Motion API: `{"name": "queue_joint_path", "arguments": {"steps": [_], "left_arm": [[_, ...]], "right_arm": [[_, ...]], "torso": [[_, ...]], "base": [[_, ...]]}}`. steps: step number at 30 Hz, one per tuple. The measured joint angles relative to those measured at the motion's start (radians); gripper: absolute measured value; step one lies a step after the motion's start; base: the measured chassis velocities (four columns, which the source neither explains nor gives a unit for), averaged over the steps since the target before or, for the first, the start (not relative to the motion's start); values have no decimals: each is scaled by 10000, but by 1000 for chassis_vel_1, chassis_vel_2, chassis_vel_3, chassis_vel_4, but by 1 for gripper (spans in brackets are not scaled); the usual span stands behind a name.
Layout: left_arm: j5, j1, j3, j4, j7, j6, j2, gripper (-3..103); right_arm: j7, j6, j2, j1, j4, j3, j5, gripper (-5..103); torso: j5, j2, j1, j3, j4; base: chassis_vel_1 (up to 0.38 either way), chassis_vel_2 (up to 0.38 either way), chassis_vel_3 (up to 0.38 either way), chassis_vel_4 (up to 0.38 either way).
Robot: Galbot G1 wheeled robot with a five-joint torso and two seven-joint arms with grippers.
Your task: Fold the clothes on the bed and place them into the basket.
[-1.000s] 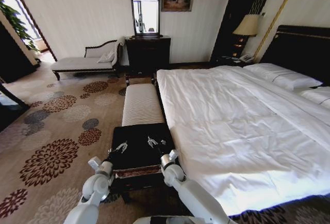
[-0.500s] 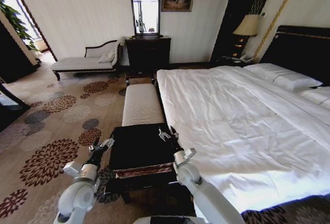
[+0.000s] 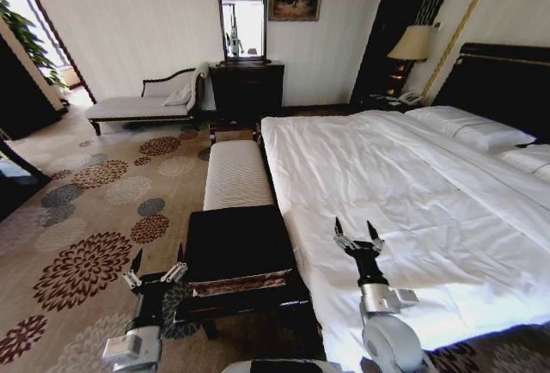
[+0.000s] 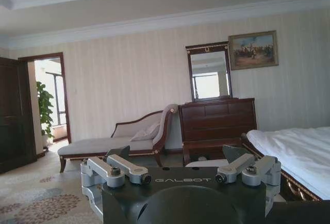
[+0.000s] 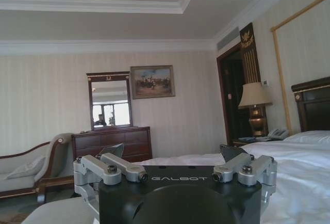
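Now spread wide and empty, left gripper [image 3: 155, 272] above the carpet [image 3: 86, 218], right gripper [image 3: 359, 237] likewise splayed and empty over the bed [image 3: 387, 175]. Between them, nearer the left one, the basket [image 3: 243, 284] on the bench [image 3: 234, 171] end, holding dark cloth — presumably the clothes [image 3: 236, 242], lettering not discernible.

Basket [image 3: 236, 248] flanked by bed [image 3: 404, 192] and open carpet [image 3: 86, 218].

Basket [image 3: 242, 283]: wicker sides, black lining, upright just beside bed [image 3: 404, 192] foot corner. Bed: white duvet, creased.
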Motion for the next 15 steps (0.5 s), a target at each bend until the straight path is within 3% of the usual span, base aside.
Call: {"name": "queue_joint_path", "arguments": {"steps": [4, 15], "left_arm": [[-23, 11, 72, -216, -35, 10, -47, 100], [-311, 14, 65, -241, 75, -63, -52, 100]], "right_arm": [[236, -19, 21, -367, 330, 324, -335, 100], [-79, 141, 18, -534, 618, 545, -402, 100]], "torso": [[0, -1, 3, 1, -1], [-1, -2, 2, 2, 0]], "base": [[0, 0, 0, 0], [0, 0, 0, 0]]}}
